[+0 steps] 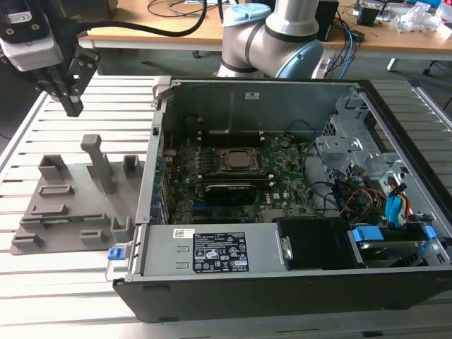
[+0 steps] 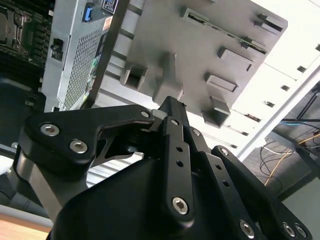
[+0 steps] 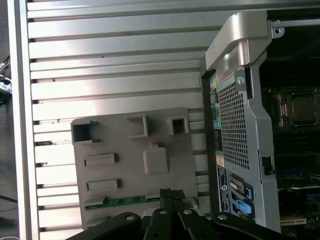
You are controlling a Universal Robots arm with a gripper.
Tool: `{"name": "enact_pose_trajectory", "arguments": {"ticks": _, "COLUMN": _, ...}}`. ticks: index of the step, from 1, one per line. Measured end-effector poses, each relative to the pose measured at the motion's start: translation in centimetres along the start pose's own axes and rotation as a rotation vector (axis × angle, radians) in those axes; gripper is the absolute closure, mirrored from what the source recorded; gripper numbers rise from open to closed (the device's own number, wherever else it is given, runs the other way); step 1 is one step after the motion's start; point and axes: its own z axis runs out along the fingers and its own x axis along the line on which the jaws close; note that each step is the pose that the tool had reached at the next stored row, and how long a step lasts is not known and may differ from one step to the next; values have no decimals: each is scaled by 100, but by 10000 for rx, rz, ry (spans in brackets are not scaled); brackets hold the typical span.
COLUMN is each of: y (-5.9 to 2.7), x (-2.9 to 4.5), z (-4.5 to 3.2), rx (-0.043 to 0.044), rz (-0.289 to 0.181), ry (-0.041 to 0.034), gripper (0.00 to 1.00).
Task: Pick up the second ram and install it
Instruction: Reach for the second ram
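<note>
The end effector point(image 1: 73, 106) hangs in the air with its two black fingers pressed together and nothing between them. In both wrist views the fingertips point(image 3: 171, 192) point(image 2: 172, 102) meet in a single narrow point.

Below it, and well apart from it, a grey moulded holder point(image 1: 70, 212) lies flat on the slatted metal tabletop point(image 1: 42, 289). In the first wrist view the holder point(image 3: 130, 135) shows several rectangular pockets and a blocky upright post point(image 3: 156, 160). The second ram point(image 3: 125, 201) lies in a long slot along one edge of the holder. It is a thin green strip seated on its edge, and nothing touches it. It sits under the end effector, on the far side of the holder from the post.

Beyond the holder, to the side of the end effector, an open computer case point(image 1: 282, 92) rests on the same tabletop. Its perforated rear wall point(image 3: 235, 125) stands just beside the holder's edge. Inside the case the green motherboard point(image 1: 233, 191) carries the CPU socket point(image 1: 240, 161), with a wider black-covered card point(image 1: 229, 189) next to it. The arm's grey base point(image 1: 272, 35) rises behind the case.
</note>
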Motion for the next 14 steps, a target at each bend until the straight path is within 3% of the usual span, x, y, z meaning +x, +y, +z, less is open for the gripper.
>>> {"name": "enact_pose_trajectory", "arguments": {"ticks": 7, "y": -12, "x": 151, "z": -4, "rx": 0, "rz": -1, "ry": 0, "gripper": 89}}
{"name": "enact_pose_trajectory", "arguments": {"ticks": 11, "y": -22, "x": 292, "z": -8, "rx": 0, "rz": 0, "ry": -2, "gripper": 89}}
{"name": "enact_pose_trajectory", "arguments": {"ticks": 14, "y": -26, "x": 351, "z": -9, "rx": 0, "rz": -1, "ry": -2, "gripper": 89}}
